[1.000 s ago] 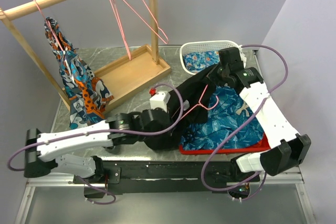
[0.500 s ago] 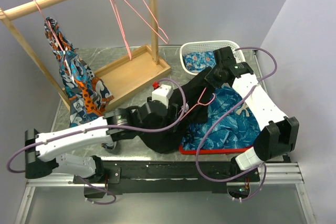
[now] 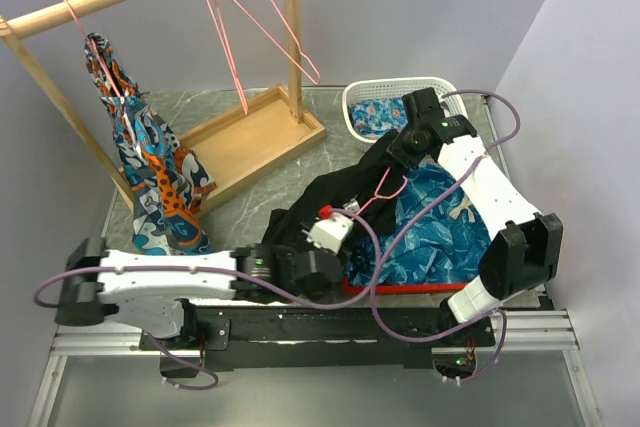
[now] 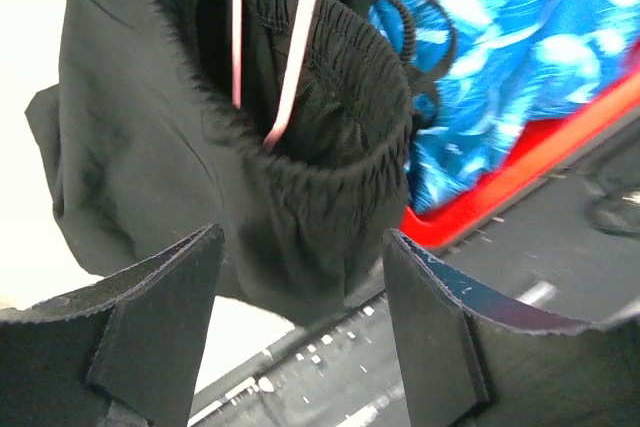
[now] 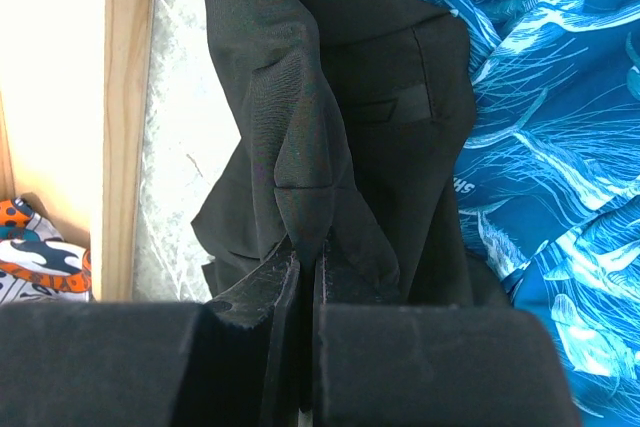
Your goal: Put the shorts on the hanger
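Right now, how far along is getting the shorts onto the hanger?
Done: the hanger pokes inside the waistband of the shorts. In hand: the right gripper is pinching the black fabric; the left gripper is open, facing the waistband. Left: the shorts look bunched, not hanging evenly from the hanger.

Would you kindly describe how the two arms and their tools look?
The left arm and right arm have white shells, black joints and loose purple cables. The left tool bears a white block with a red cap; its fingers are broad, matte black. The right tool is black too.
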`<move>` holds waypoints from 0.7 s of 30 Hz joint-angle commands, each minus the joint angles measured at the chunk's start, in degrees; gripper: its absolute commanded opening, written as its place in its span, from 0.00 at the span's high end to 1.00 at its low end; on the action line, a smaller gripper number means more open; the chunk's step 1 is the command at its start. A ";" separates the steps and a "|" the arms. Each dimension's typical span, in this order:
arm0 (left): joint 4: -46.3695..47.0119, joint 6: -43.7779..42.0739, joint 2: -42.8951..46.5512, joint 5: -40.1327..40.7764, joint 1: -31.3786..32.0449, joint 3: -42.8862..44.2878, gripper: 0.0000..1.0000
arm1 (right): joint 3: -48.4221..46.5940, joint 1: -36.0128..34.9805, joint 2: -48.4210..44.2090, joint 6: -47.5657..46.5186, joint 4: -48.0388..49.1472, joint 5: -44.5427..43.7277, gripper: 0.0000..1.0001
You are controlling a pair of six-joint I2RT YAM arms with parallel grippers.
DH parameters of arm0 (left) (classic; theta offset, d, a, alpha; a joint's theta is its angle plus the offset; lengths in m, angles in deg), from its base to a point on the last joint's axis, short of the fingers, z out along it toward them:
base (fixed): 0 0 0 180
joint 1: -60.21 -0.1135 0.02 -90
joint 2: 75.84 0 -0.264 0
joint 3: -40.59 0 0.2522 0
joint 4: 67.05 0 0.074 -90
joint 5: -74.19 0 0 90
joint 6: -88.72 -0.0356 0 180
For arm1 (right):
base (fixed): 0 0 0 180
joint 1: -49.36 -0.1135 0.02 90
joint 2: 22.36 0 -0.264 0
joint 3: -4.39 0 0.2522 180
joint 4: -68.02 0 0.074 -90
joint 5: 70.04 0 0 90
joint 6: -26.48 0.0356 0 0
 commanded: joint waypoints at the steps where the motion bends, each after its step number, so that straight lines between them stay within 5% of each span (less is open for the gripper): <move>1: 3.81 -3.78 -5.88 6.45 1.13 3.37 0.31 | -1.81 0.32 -1.59 0.20 -0.87 0.76 1.00; 8: 8.11 -5.19 -12.83 19.45 0.96 5.58 0.35 | -1.11 0.23 -2.81 0.28 -0.52 2.51 1.00; 19: 29.20 -16.79 -8.70 13.32 -3.26 -2.15 0.97 | 1.08 0.14 -5.80 -0.94 0.71 4.62 1.00; 21: 30.97 -17.06 -7.04 12.62 -3.44 -3.82 0.99 | 2.22 0.23 -7.11 -1.56 2.02 6.38 1.00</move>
